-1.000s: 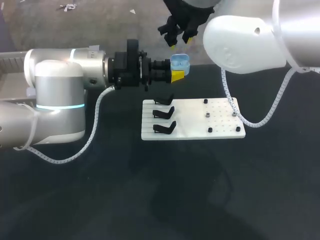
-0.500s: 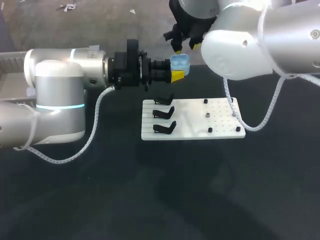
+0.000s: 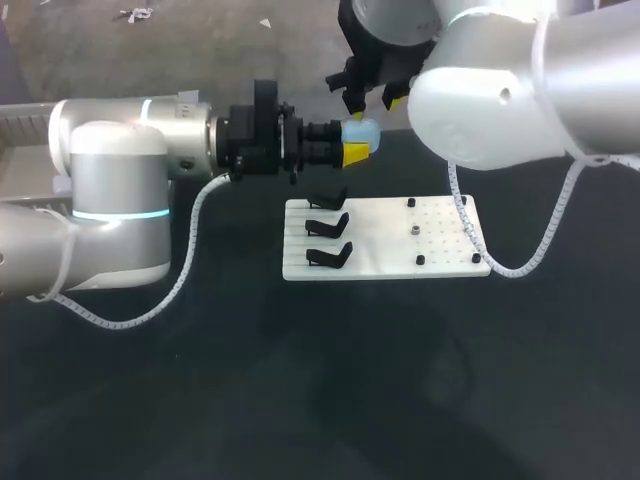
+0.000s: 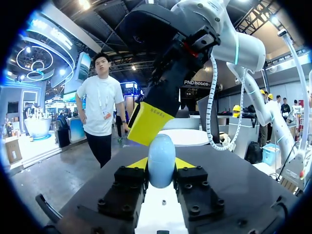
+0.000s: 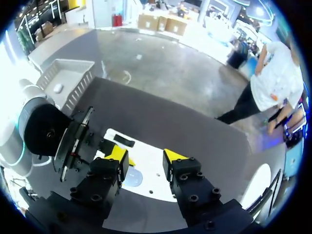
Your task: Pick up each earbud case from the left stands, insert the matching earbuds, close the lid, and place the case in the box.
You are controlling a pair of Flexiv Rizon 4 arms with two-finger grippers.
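- left gripper (image 3: 356, 150) clamped on the pale blue earbud case (image 3: 362, 132), just beyond the white board's (image 3: 440, 245) far edge; lid looks closed, I think
- right gripper (image 3: 372, 100) right above the case; fingers spread, gripping nothing
- black stands (image 3: 328, 227) on the board's left

No text, label or number is legible on the worktop (image 3: 300, 390). One yellow fingertip (image 4: 148, 122) of the right pincer (image 5: 146, 157) carries faint print, too small to read.
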